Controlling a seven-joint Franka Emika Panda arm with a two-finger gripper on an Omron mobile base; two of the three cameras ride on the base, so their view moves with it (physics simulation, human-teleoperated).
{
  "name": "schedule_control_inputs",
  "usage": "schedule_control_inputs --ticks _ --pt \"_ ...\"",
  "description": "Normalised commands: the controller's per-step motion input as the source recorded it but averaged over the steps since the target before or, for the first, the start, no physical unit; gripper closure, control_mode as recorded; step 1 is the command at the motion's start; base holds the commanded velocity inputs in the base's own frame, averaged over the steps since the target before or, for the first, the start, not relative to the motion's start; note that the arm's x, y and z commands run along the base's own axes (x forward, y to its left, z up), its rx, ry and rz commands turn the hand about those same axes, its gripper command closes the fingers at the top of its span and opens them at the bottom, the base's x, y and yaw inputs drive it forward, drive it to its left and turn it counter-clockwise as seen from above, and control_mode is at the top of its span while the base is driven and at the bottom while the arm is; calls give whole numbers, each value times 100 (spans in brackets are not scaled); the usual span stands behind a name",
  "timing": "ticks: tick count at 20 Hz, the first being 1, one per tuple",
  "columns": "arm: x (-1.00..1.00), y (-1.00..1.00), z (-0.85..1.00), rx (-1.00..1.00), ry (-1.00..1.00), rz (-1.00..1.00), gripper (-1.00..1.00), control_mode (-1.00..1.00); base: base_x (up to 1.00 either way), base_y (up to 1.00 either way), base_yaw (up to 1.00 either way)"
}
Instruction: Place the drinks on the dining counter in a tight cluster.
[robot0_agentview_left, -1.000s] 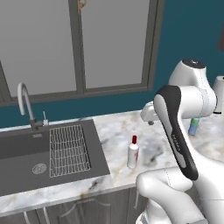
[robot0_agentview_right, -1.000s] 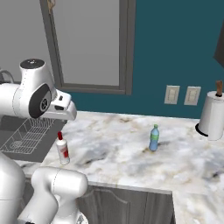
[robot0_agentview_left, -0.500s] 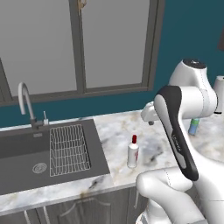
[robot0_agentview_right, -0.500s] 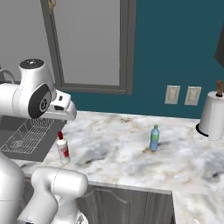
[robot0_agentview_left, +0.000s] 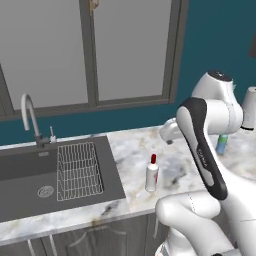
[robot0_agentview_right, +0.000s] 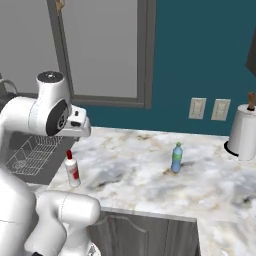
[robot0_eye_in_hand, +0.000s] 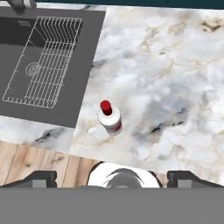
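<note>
In the left base view the white bottle with red cap (robot0_agentview_left: 151, 173) stands upright on the marble bench (robot0_agentview_left: 135, 150), just beside the sink (robot0_agentview_left: 30, 175) and not far from the front edge; the pale blue-green bottle (robot0_agentview_left: 221, 144) peeks out behind the arm, so a sweep of the elbow could likely knock it over. In the right base view that green-capped bottle (robot0_agentview_right: 176, 158) stands alone in mid-bench with bare marble all round, well apart from the white bottle (robot0_agentview_right: 72, 169) and from the paper towel roll (robot0_agentview_right: 244, 132) at the far right; this side offers the freer approach. In the hand view the end effector (robot0_eye_in_hand: 112, 178) hangs high above the bench with its tips spread wide and nothing between them, the white bottle (robot0_eye_in_hand: 110, 118) below and slightly ahead. Descending off-centre would probably tip this narrow bottle toward the sink basin (robot0_eye_in_hand: 39, 65) or over the near edge onto the wooden floor (robot0_eye_in_hand: 39, 162).
</note>
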Motion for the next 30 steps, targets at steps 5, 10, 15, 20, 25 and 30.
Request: schedule_control_inputs --ticks 5,10,15,20,25,30 --pt "42 5 -30 3 1 60 -100 -100 0 0 0" --pt "50 23 -39 0 -1 35 -100 -100 0 0 0" --pt "53 -4 -31 13 -10 16 -100 -100 0 0 0" --pt "18 -24 -2 18 -3 0 -100 -100 0 0 0" --pt "-2 0 -27 7 0 4 -100 -100 0 0 0" --pt "1 3 -54 8 0 24 -100 -100 0 0 0"
